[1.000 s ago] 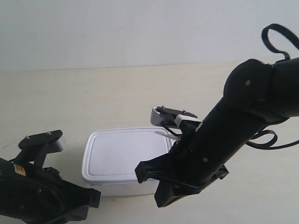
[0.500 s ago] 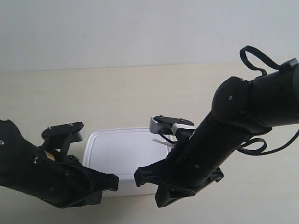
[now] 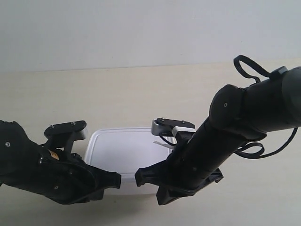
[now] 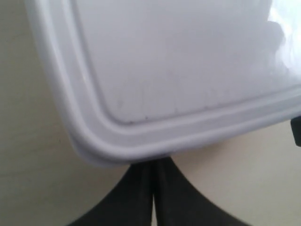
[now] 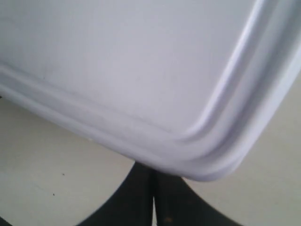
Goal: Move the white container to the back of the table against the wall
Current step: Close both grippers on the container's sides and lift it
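- Find the white container (image 3: pixel 124 150) resting on the desk (image 3: pixel 117 94) toward its near side, well apart from the wall (image 3: pixel 141 33), with bare desk between.
- Note the left end effector (image 4: pixel 153 167) closed, fingers pressed together and gripping nothing, tips tucked under the rim of the lid (image 4: pixel 188 61) at one near corner.
- Note the right end effector (image 5: pixel 153 175) likewise closed and empty, tucked under the rim at the other near corner.
- Cannot confirm actual contact with the box wall, hidden beneath the rim in both wrist views.
- Judged as a two-sided push toward the wall: drive both end effectors forward at one pace, to avoid swinging the box round.
- Set the tips low against the box wall, not up under the lid, to avoid popping it off or tipping the box.
- Push slowly and straight; ease off near the wall and stop on flush contact along the far side.
- Treat the contents as unknown: lid on, opaque, nothing visible inside; expect a light box, likely to skid on the smooth desk.
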Available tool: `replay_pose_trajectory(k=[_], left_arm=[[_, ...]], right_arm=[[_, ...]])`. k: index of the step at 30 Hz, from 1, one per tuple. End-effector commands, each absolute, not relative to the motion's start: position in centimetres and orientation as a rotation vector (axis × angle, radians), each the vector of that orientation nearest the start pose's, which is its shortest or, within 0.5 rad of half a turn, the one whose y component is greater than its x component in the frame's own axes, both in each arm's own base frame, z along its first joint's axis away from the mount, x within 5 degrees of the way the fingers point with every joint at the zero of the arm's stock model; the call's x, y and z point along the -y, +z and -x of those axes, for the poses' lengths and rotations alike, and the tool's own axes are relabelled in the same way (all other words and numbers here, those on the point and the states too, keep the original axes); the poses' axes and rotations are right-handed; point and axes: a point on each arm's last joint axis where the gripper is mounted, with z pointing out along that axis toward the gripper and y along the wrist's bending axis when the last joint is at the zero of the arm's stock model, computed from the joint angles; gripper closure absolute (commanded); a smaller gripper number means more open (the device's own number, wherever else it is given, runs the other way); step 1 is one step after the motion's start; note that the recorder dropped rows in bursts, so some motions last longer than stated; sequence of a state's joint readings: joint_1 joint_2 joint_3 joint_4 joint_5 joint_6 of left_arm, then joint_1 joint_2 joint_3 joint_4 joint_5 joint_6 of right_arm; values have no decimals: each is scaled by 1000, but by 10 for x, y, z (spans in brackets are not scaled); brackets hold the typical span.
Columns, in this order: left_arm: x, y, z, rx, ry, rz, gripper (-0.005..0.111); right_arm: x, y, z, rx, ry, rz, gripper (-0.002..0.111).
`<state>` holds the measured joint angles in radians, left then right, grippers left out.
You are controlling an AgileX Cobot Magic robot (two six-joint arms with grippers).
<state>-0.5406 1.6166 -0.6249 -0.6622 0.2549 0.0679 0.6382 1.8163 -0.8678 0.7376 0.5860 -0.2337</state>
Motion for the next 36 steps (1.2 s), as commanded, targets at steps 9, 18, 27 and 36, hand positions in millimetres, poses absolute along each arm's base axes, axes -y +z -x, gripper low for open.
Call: replay_pose_trajectory(k=[9,18,27,36], left_arm=[[150,141,-228,-2703,-514,16,107],[160,132,-246,-2700,-494,11,107],[169,137,-264,-2651,-489,-49,107],[179,130,-281,-2647,-479,-70,107]], right_arm=[[-217,134,-242,-2906,686,377,108],[-217,135,-248,-2846,664,339,108],[-203,135,-263,-2813,639,247,108],[-190,138,-282,-2788,622,193,108]])
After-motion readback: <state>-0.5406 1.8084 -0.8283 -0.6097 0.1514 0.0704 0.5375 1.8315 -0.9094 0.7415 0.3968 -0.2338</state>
